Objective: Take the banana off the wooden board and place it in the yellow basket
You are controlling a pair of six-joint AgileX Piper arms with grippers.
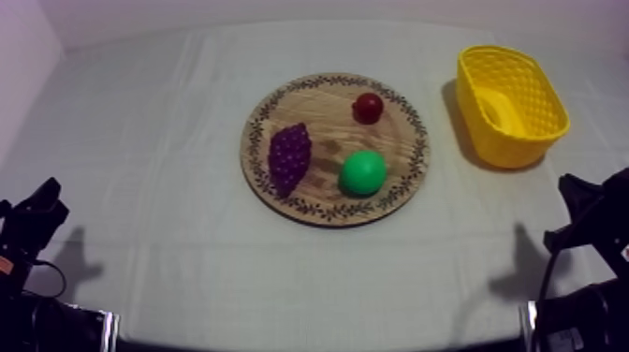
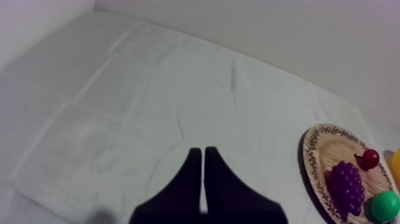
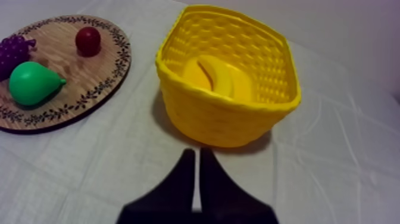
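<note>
grey-white cloth covers the bench (image 1: 168, 122), with a pale wall behind. well to the left of the wooden board (image 1: 323, 98), my left end effector (image 2: 203, 150) sits low over bare cloth, its two black fingers pressed together into a narrow wedge, clenched on nothing. on the board lie a bunch of grapes (image 1: 289, 156) at its left side, a green pear (image 1: 362, 172) at its near right and a small red fruit (image 1: 368, 107) at its far right; no banana is on it. right of the board, apart from its rim, stands the yellow basket (image 1: 513, 140), and the banana (image 3: 217, 74) lies inside it on the bottom. farther right of the board, my right end effector (image 3: 197, 151) hangs near the basket, fingers likewise closed together and holding nothing.

by my reading the task is done, so the step in hand is only to rest. doing that well means keeping the right arm clear of the basket wall so nothing tips it, and leaving the fruit on the board alone. both arms are folded low at the near corners of the bench, well apart from the board, the right one aimed at the basket.
</note>
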